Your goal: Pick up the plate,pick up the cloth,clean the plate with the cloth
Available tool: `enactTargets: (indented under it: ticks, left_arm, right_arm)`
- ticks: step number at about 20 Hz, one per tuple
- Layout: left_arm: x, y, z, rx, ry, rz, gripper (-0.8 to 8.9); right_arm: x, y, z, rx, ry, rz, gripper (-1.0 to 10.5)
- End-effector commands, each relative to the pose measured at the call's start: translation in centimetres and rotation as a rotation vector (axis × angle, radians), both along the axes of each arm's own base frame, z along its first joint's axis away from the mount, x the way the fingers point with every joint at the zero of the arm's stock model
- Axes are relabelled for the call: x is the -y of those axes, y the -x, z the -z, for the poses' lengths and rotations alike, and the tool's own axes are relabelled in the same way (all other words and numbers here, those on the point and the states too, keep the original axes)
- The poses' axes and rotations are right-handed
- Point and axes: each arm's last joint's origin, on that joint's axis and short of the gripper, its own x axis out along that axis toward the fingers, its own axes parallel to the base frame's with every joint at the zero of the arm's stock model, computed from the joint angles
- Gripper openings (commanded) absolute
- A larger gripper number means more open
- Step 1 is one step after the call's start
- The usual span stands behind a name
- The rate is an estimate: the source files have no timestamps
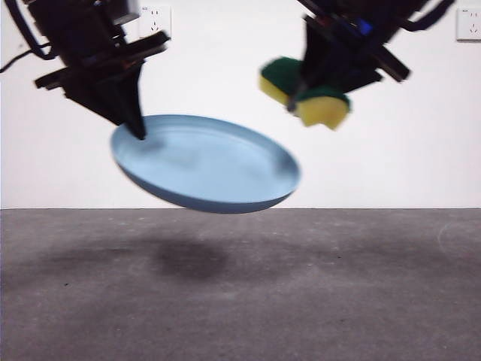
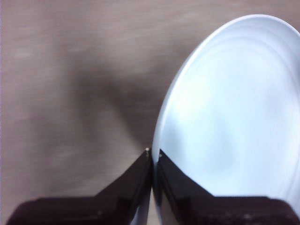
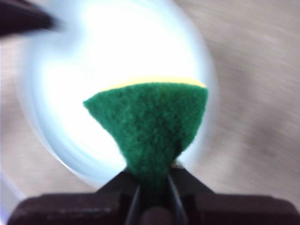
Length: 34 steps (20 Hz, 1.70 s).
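Your left gripper (image 2: 152,157) pinches the plate (image 1: 207,162) by its rim, tilted above the desk (image 1: 240,301). Your right gripper (image 3: 152,176) squeezes the cloth (image 1: 323,105); only its wrist view shows the plate beyond the fingers.

My left tool (image 2: 153,157) with both black jaws pinched together on the rim of the light-blue plate (image 2: 234,126), plate held on edge, its pale ringed face showing, grey desk (image 2: 70,70) blurred behind, soft dark shadow across it

Both arms are black and boxy, with tapered black fingers (image 2: 136,180).
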Motion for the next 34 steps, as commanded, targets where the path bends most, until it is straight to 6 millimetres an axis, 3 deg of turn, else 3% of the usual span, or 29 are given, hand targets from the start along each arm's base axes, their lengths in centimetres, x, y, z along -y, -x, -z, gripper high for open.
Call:
enactTargets:
  ticks: [1,5,14,20,24,29,34]
  left_arm:
    - [1.4,0.6,0.2,-0.021,0.040,0.043,-0.08]
    - [3.4,1.8,0.3,-0.031,0.043,0.111,-0.08]
    - [4.5,2.5,0.2,-0.043,0.070,0.152,-0.08]
    - [4.4,2.1,0.0,-0.012,0.085,0.143,-0.08]
    - [3.4,1.5,0.1,-0.021,0.085,0.110,-0.08]
    - [2.5,1.4,0.3,-0.092,0.132,0.147,-0.08]
    - [2.6,1.8,0.4,-0.158,0.174,0.229,-0.08]
  right_arm:
    - [-1.8,0.4,0.4,0.029,0.012,0.009,-0.2]
    - [-3.6,0.6,0.7,0.127,0.058,0.057,-0.2]
    - [-5.9,-0.6,4.4,0.008,0.060,-0.026,-0.2]
    - [-7.8,1.6,5.3,-0.054,0.096,-0.135,-0.2]
    - [-6.9,2.9,6.4,-0.151,0.274,-0.143,-0.2]
    - [-5.0,2.1,6.7,-0.019,0.560,0.100,-0.2]
    - [-4.9,0.1,5.9,0.102,0.463,0.209,-0.2]
